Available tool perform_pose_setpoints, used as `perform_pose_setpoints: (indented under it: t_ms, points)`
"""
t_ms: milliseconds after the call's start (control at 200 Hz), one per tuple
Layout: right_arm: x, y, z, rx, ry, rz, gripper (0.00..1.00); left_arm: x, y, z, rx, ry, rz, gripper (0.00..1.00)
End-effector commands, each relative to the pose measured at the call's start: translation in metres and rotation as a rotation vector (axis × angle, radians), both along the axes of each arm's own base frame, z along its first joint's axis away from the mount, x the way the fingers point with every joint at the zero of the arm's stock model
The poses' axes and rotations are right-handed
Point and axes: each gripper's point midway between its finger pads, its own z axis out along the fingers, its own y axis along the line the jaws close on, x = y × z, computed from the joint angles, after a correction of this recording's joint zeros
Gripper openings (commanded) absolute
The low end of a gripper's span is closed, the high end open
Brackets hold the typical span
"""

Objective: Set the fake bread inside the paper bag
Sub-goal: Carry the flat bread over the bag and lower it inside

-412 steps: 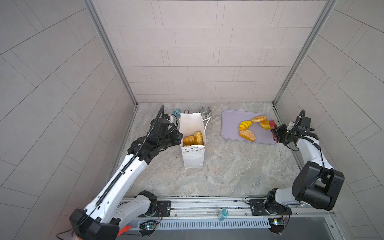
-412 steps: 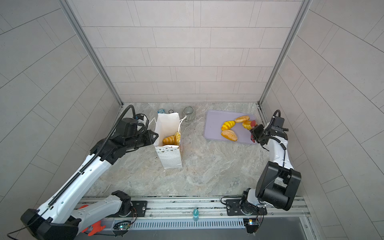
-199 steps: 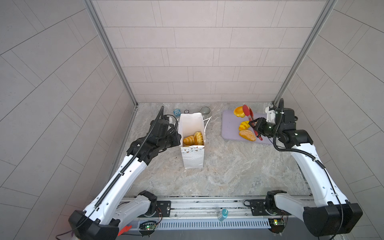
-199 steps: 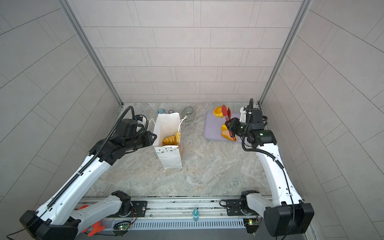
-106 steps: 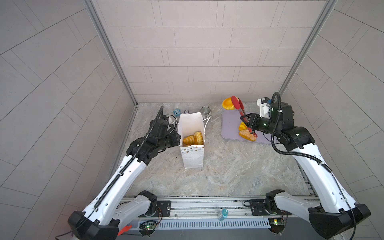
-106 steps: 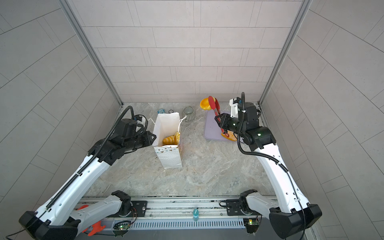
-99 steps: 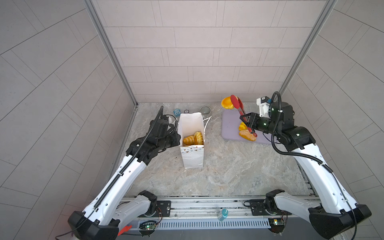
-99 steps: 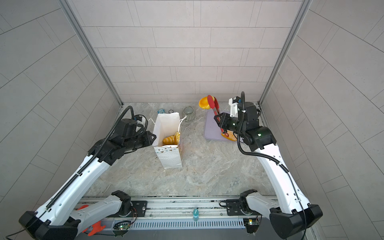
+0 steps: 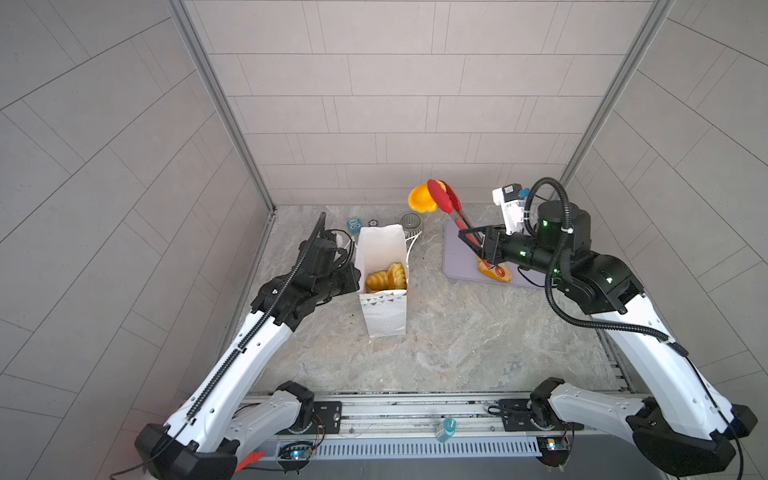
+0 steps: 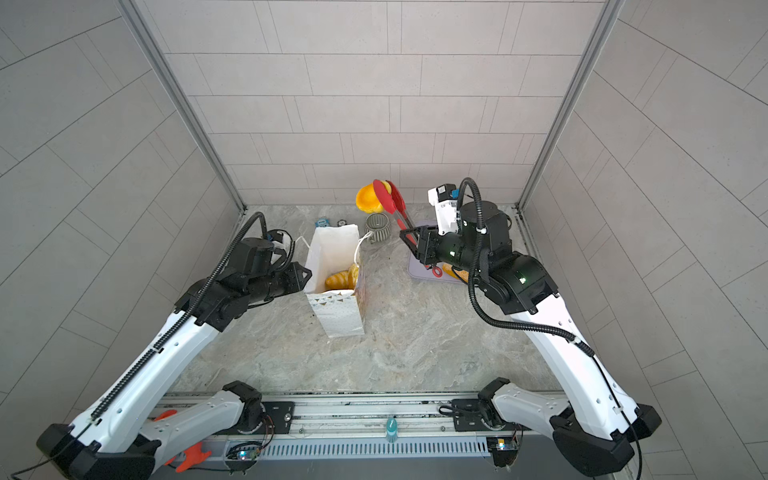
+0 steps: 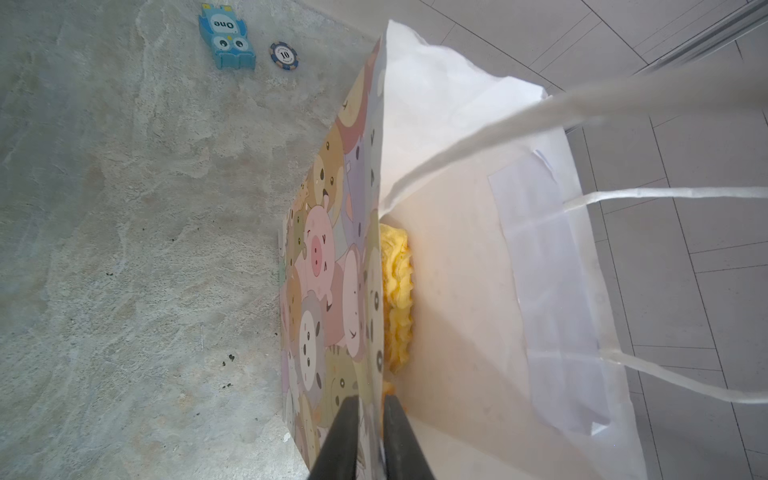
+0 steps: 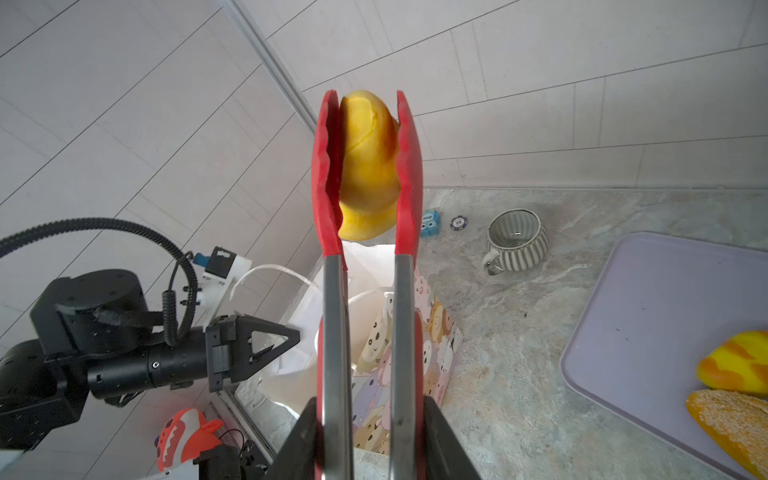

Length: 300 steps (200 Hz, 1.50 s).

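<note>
The right gripper [image 12: 368,436] is pressed together on the tongs [image 12: 334,332], and one fake bread [image 12: 368,166] is squeezed between their red tips.
The handle end of the tongs sticks out past the gripper, and both sides of the bread are covered by the red tips. In both top views this bread is seen in the air, between the upright paper bag [image 9: 382,253] and the lilac tray [image 9: 461,262]. The left gripper [image 11: 370,419] is closed on the bag's printed wall near the rim; only its ends are shown in the left wrist view. The breads in the bag [image 9: 384,279] are seen only in part. The breads on the tray [image 12: 735,365] are cut off in the right wrist view and are mostly hidden behind the right gripper in the top views. Compared with half a second ago, the carried bread is shifted nearer to the bag; the left gripper and the bag are unchanged.
</note>
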Motion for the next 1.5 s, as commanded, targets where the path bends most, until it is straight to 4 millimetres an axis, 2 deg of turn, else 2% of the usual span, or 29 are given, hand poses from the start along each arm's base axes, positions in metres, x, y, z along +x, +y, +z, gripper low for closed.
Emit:
perform_pose_setpoints:
  t_ms: [0,360,560,991,1326,1496]
  points:
    - [-0.005,0.009,0.016,-0.032,-0.08,0.028,0.36,-0.001,0.006,0.011,-0.001,-0.02,0.021,0.18]
    - [-0.022,0.043,0.011,-0.149,-0.106,0.129,0.36,-0.002,0.008,0.011,-0.005,-0.021,0.038,0.18]
    - [-0.025,0.056,-0.001,-0.242,-0.102,0.154,0.36,-0.001,0.008,0.011,-0.007,-0.021,0.038,0.18]
    - [-0.025,0.07,-0.046,-0.401,-0.015,0.192,0.39,0.0,0.006,0.01,-0.008,-0.018,0.035,0.18]
    - [-0.03,0.076,-0.052,-0.426,-0.015,0.216,0.49,0.001,0.005,0.008,-0.011,-0.013,0.031,0.18]
    - [-0.031,0.077,-0.048,-0.414,-0.023,0.217,0.54,0.001,0.005,0.008,-0.01,-0.012,0.031,0.18]
